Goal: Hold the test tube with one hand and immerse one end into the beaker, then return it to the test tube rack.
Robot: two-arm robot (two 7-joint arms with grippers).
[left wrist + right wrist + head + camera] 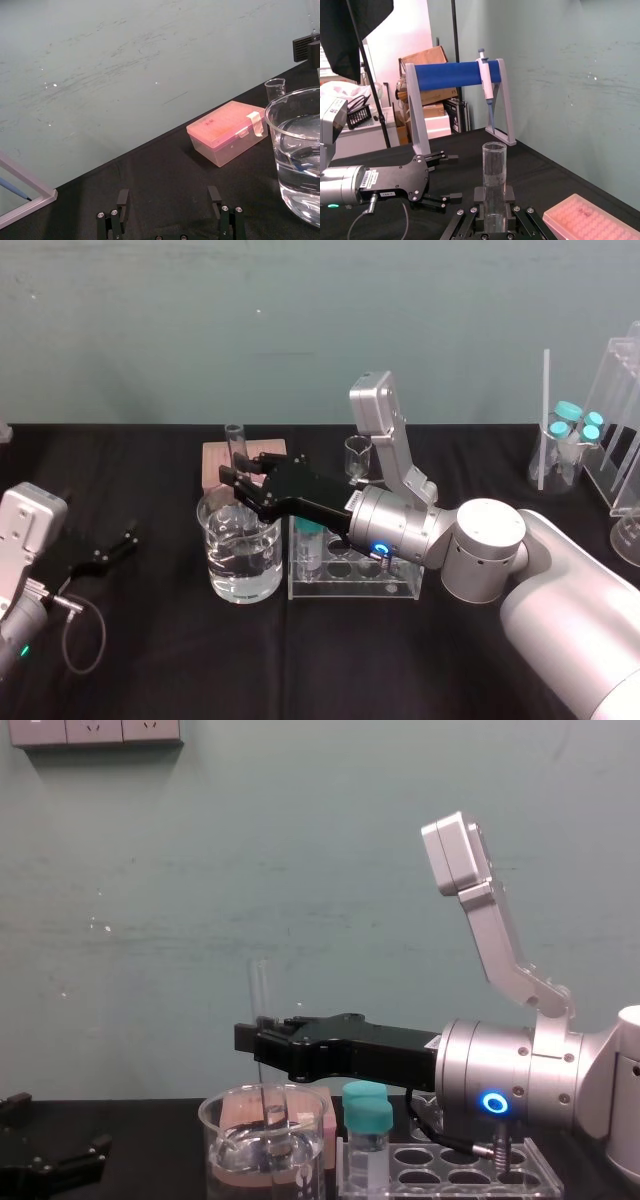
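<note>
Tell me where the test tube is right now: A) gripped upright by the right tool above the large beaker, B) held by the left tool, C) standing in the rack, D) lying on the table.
A: the right tool clamps the test tube upright over the beaker.

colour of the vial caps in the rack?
Teal. The vial caps in the test tube rack show best in the chest view.
</note>
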